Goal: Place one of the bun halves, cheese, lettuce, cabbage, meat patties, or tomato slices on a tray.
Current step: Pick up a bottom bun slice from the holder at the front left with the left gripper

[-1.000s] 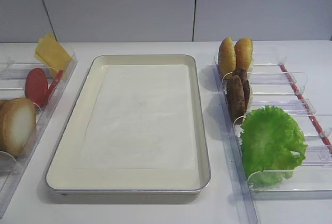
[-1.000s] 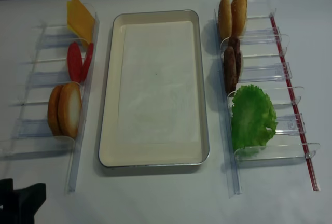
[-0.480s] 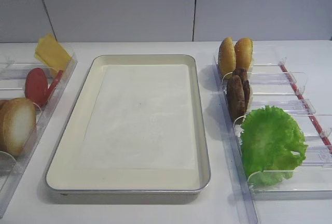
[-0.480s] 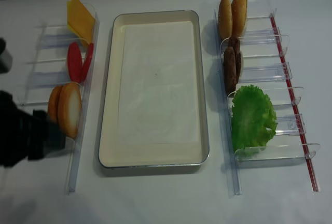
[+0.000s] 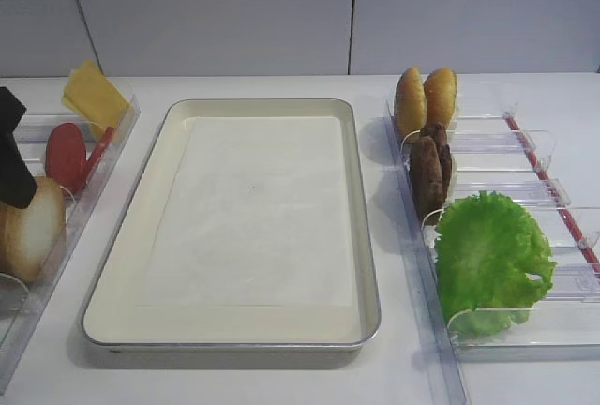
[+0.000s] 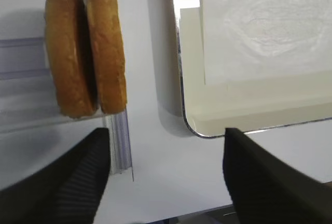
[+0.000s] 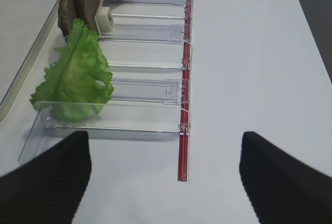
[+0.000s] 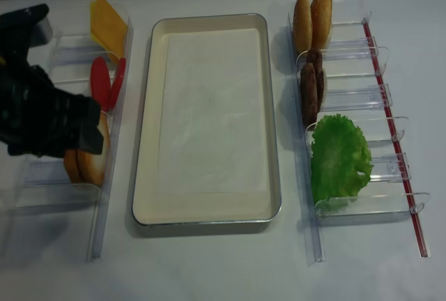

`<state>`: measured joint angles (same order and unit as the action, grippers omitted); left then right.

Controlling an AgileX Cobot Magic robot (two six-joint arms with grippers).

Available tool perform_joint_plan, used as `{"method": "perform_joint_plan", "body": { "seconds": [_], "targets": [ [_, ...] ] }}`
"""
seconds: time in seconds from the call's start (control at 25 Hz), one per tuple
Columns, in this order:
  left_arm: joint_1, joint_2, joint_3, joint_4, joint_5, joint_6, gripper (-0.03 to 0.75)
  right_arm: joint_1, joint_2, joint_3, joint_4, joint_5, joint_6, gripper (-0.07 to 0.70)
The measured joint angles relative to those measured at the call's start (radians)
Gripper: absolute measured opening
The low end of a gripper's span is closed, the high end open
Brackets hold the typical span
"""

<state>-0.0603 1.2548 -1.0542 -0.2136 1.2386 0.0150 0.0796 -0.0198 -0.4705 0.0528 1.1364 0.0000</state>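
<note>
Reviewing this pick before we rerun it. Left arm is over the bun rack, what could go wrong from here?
1. The two bun halves stand on edge pressed together, so the open left gripper could pinch both or tip one over.
2. They sit in a light clear rack; a low approach may shove it.
3. The tray rim lies close beside them; a swing could clip it.

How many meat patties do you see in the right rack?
2: both meat patties stand on edge, side by side, in the right rack, between the domed buns and the lettuce. More may be hidden behind.
</note>
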Motion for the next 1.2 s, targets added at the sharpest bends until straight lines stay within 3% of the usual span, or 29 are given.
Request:
{"method": "perform_joint_plan", "body": {
  "seconds": [0.44,0.84,1.2],
  "targets": [
    [0.000,0.140,-0.051,0.022,-0.015,0.001,0.433,0.000,0.000,0.000,0.000,0.000,0.000,0.581],
    [0.000,0.150,-0.051,0.022,-0.072,0.010,0.433,0.000,0.000,0.000,0.000,0.000,0.000,0.581],
    [0.000,0.150,-0.051,0.022,-0.075,0.018,0.433,0.000,0.000,0.000,0.000,0.000,0.000,0.581]
  ]
}}
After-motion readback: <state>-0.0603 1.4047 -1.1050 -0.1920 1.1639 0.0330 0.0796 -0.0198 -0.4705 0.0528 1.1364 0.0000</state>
